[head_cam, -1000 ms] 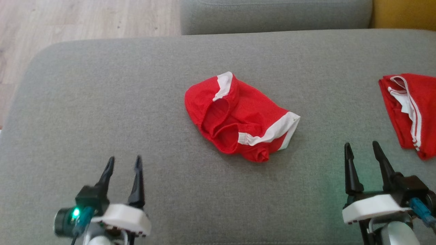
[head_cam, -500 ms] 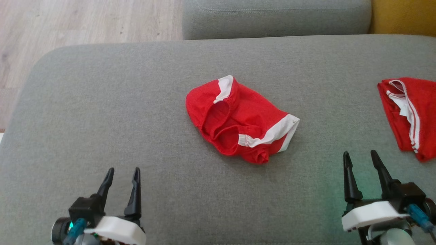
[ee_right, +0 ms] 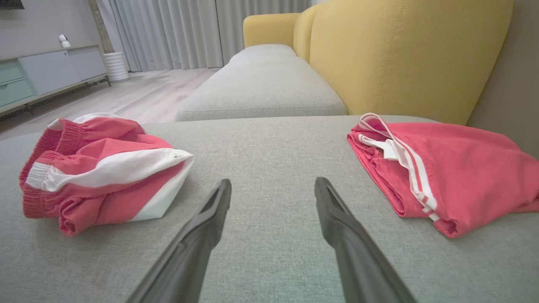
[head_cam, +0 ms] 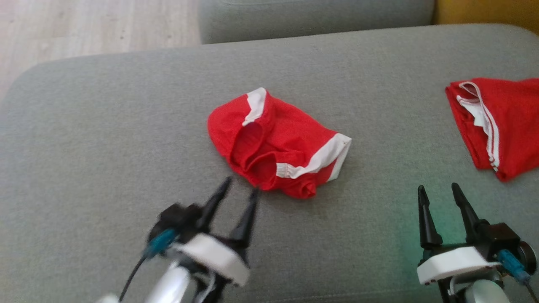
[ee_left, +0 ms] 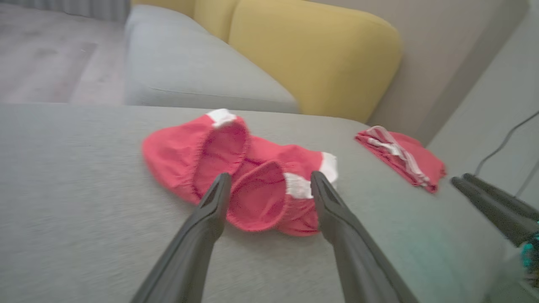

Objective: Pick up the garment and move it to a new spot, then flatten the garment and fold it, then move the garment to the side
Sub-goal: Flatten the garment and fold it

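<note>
The garment (head_cam: 273, 141) is a crumpled red pair of shorts with white bands, lying in the middle of the grey cushion (head_cam: 105, 126). My left gripper (head_cam: 241, 186) is open, its tips just short of the garment's near left edge and not touching it. In the left wrist view the garment (ee_left: 185, 155) lies straight ahead of my left gripper (ee_left: 270, 176), its open leg holes facing the tips. My right gripper (head_cam: 438, 187) stands open at the lower right over bare cushion. In the right wrist view, the right gripper (ee_right: 273, 182) points between the garment (ee_right: 101, 168) and another red piece.
A second red garment (head_cam: 501, 122) with white stripes lies folded at the cushion's right edge (ee_right: 446, 168). Beyond are another grey cushion (head_cam: 316, 17) and a yellow sofa back (ee_right: 400, 54). Wooden floor (head_cam: 84, 25) lies past the far left corner.
My left gripper has swung forward and to the right, up to the garment's near edge. The camera has shifted, so the whole scene sits a little further left. The right gripper holds its place.
</note>
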You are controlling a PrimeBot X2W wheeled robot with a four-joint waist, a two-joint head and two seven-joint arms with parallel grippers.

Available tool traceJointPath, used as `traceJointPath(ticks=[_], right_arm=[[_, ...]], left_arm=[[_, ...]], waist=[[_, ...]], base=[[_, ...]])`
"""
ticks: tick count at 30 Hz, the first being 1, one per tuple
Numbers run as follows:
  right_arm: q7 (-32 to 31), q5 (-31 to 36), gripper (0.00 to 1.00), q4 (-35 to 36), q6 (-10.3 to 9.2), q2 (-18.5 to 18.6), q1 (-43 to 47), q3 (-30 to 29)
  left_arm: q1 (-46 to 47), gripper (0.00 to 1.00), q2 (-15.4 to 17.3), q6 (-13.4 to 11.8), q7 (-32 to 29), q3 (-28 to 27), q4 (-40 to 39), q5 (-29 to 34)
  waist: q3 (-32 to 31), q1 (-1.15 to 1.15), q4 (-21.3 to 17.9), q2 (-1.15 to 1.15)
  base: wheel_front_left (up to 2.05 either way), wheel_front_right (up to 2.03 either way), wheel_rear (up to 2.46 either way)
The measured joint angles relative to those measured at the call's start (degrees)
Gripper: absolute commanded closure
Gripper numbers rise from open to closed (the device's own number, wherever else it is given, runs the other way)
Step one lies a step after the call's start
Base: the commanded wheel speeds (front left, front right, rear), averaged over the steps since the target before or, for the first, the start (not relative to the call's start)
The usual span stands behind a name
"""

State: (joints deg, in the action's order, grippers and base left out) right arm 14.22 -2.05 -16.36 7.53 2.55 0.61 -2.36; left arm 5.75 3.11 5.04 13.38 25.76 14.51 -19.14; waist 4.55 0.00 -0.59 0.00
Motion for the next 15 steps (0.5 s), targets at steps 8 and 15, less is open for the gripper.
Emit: traceJointPath(ticks=[8,15], right_arm=[[0.00,-0.82,0.00,0.05,0.00,-0.01,-0.41,0.62],[0.00,-1.43,0.00,0.24,0.00,0.00,-2.50,0.87]], left_arm=[[9.72,0.00,-0.20,-3.66,-6.57,10.90,8.65,-10.72],[16.29,0.00,-0.26,-6.36,-6.72,12.85,16.73,-14.19]], waist=[[1.73,0.00,-3.42,0.00],[3.10,0.00,-5.97,0.00]], base=[[0.00,0.00,0.00],[0.00,0.00,0.00]])
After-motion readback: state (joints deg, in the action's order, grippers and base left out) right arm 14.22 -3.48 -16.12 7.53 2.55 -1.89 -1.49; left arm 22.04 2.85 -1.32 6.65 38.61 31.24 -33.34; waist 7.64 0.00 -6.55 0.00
